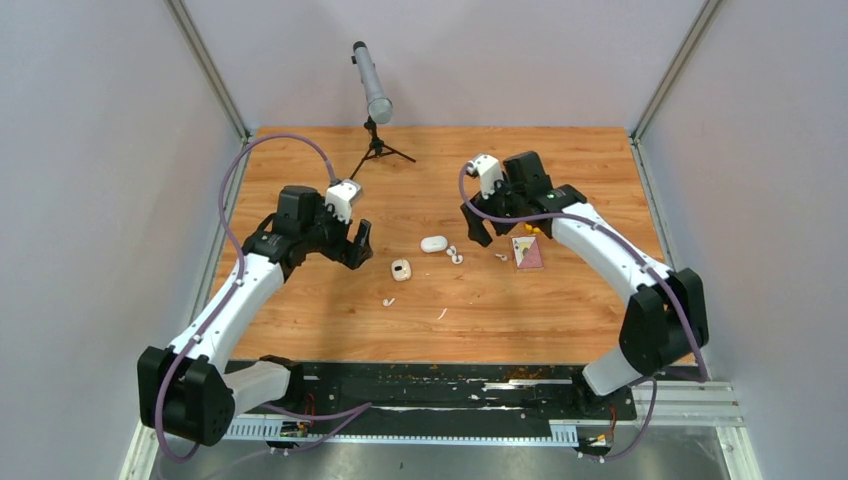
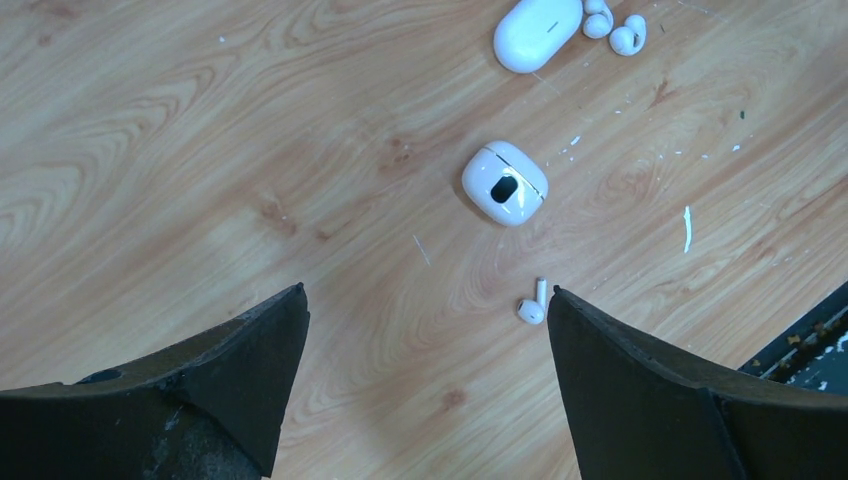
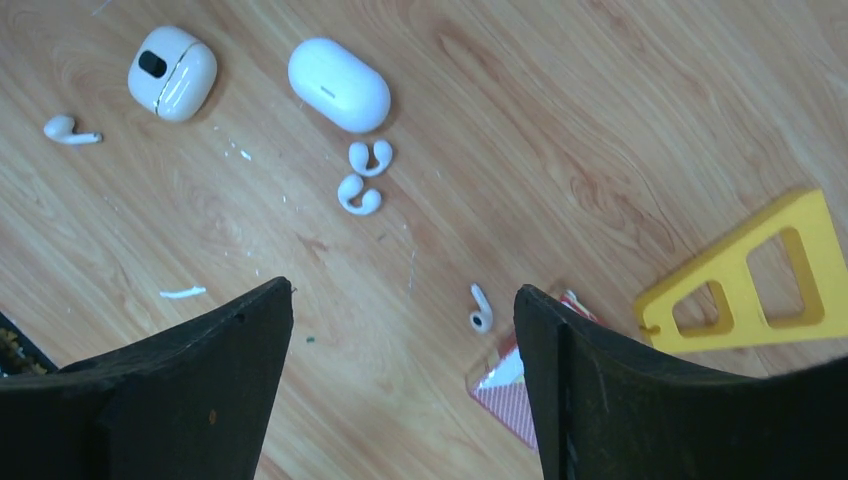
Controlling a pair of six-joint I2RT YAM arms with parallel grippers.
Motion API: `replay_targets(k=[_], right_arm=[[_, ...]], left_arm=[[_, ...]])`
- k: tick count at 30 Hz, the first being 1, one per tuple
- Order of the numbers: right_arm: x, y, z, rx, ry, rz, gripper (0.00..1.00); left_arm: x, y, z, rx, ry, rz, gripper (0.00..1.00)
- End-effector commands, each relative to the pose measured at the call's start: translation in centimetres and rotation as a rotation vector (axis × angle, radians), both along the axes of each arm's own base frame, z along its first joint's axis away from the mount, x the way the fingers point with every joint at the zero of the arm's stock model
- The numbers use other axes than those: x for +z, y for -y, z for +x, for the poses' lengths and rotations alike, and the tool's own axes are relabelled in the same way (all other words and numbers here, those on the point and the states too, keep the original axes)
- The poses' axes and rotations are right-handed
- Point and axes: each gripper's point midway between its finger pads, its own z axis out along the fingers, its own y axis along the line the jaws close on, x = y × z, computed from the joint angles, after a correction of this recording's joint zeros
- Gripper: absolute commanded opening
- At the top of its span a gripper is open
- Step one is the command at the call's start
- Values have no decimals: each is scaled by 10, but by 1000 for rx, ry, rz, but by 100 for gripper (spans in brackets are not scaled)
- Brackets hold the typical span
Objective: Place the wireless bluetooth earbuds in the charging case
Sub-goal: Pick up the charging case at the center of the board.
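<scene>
Hovering open and empty, the left gripper [image 2: 427, 295] frames one stemmed earbud [image 2: 532, 308] near the closed charging case [image 2: 505, 183]. The right gripper [image 3: 402, 290], equally spread, frames a second earbud [image 3: 480, 310], both seemingly poised for pickup.

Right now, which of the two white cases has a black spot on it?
The smaller, squarish case has it, right in the middle of its top. The longer oval case shows no black spot.

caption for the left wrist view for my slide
Open left gripper above a stemmed earbud, squarish case and oval case on a wooden table.
</scene>
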Motion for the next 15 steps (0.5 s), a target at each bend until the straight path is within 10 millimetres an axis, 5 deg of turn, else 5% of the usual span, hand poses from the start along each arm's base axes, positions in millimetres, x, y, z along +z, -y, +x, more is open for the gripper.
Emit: replay_targets(k=[1, 5, 10, 15], right_arm=[[4, -36, 30, 13, 58, 23, 81], [-3, -83, 21, 312, 18, 43, 78], [-4, -117, 31, 313, 27, 34, 76], [-21, -153, 7, 468, 22, 2, 74]], left_arm=[[7, 0, -2, 66, 4, -50, 96], [11, -8, -3, 98, 39, -36, 97], [9, -18, -4, 151, 45, -52, 97], [4, -30, -3, 242, 17, -91, 98]])
